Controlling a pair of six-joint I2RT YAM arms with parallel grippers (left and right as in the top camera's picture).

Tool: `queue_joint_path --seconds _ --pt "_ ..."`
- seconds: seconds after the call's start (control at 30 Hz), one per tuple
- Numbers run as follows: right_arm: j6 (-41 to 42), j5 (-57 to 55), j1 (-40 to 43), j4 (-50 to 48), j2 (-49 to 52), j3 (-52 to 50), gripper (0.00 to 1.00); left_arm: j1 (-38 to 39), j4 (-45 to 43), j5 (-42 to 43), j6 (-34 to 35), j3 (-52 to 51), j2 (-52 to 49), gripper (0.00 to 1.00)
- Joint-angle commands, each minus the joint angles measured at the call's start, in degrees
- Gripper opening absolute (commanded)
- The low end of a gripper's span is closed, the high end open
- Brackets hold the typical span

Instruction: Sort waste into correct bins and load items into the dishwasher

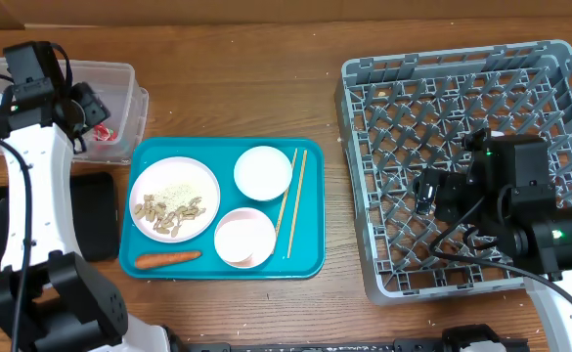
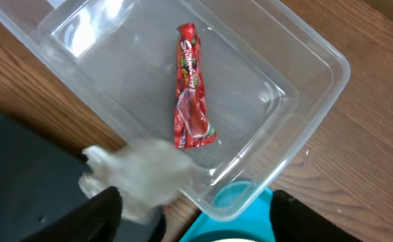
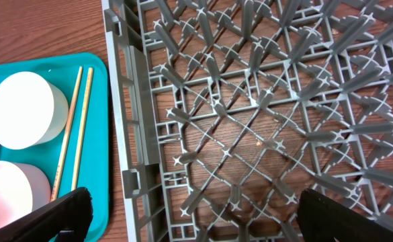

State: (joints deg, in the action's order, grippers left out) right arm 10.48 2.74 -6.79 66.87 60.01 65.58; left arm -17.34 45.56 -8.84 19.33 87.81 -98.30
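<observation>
Red sauce packet sits in the tub, beyond the spread fingers of the left gripper (blurry foil ball between them, I think). The right gripper is spread wide too. Next, probably, the packet.

I count one plate, two bowls, two chopsticks and one carrot. I see one red packet, one clear tub, one black tray, one teal tray and one rack. The nut bits are too small and heaped to count.
</observation>
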Motion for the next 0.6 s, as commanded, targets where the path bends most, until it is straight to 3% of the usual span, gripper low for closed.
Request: queue_joint_path --seconds 0.0,0.23,0.43,0.57 --pt "0.24 0.33 0.11 -0.26 -0.24 1.62 1.0 0.02 -0.11 1.36 -0.37 1.25 -0.31 0.75" --pt "0.24 0.33 0.11 -0.28 -0.24 1.62 1.0 0.24 7.02 8.46 -3.1 1.25 0.48 0.76" --pt "0.24 0.33 0.11 -0.28 -0.24 1.62 1.0 0.42 16.46 7.65 -3.5 1.22 0.55 0.79" --pt "0.22 0.33 0.11 -0.28 -0.24 1.62 1.0 0.37 19.61 2.89 -3.48 1.22 0.55 0.79"
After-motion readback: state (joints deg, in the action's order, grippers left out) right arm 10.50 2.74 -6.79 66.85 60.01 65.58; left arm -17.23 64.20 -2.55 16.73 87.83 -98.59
